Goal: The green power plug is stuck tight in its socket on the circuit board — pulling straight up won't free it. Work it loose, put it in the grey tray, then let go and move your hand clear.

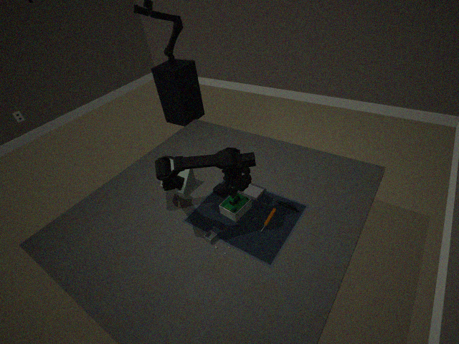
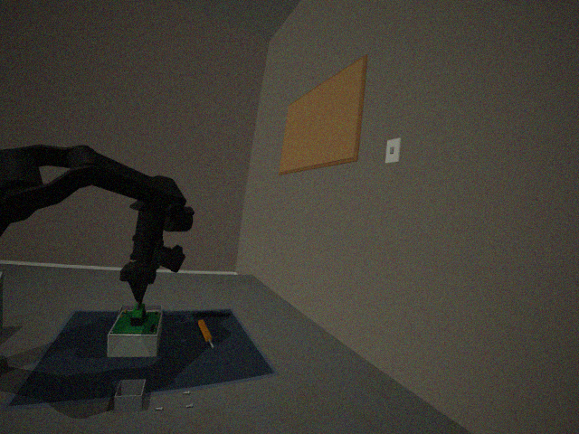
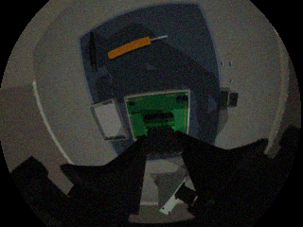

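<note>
"So, what's the pincer [image 1: 233, 193] [image 2: 139, 302] [image 3: 161, 136] doing?"

"Gripping the green plug [image 2: 138, 312] [image 3: 159, 122], above the circuit board [image 1: 242, 203] [image 2: 122, 325] [image 3: 179, 110] in its pale box [image 1: 237, 214] [image 2: 132, 345] [image 3: 188, 101]."

"And the grey tray [image 1: 254, 191] [image 3: 109, 120]?"

"Beside that box, plug not in it."

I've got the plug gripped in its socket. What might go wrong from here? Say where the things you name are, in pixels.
The green plug [image 2: 138, 312] is pinched near its top by the gripper [image 1: 234, 193] [image 2: 139, 303] [image 3: 161, 134], so rocking it may make the fingers slip off.

The circuit board [image 1: 228, 207] [image 2: 122, 323] [image 3: 142, 105] sits in a box [image 1: 236, 216] [image 2: 132, 345] that shows no clamp; a hard pull could drag or lift both.
</note>
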Robot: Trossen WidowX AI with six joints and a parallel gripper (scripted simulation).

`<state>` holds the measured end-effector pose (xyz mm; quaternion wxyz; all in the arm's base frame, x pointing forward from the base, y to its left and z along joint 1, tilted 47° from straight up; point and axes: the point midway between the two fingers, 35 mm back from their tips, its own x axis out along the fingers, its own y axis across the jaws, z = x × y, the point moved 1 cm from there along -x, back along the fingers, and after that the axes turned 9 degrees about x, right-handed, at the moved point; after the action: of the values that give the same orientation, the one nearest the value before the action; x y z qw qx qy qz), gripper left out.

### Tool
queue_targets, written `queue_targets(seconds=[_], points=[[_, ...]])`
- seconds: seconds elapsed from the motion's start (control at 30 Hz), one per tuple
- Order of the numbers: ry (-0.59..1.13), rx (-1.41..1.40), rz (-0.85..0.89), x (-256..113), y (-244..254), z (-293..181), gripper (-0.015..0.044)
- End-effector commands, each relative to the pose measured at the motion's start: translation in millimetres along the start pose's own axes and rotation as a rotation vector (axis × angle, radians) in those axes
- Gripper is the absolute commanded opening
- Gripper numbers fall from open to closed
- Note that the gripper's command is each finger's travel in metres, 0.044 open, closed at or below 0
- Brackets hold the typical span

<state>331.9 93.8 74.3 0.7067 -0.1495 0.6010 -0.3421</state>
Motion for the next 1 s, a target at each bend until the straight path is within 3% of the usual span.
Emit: queue_targets(seconds=[0.0, 0.37, 0.57, 0.67, 0.97], points=[[-0.030, -0.010, 0.056, -26.6, -2.9, -4.2, 0.0000], [-0.138, -0.002, -0.173, -24.9, 20.2, -9.0, 0.0000], [-0.163, -0.005, -0.111, -25.7, 15.3, -8.4, 0.0000], [-0.049, -0.007, -0.057, -26.6, 7.8, -6.1, 0.0000], [-0.028, -0.010, 0.067, -31.3, -3.6, -4.3, 0.0000]])
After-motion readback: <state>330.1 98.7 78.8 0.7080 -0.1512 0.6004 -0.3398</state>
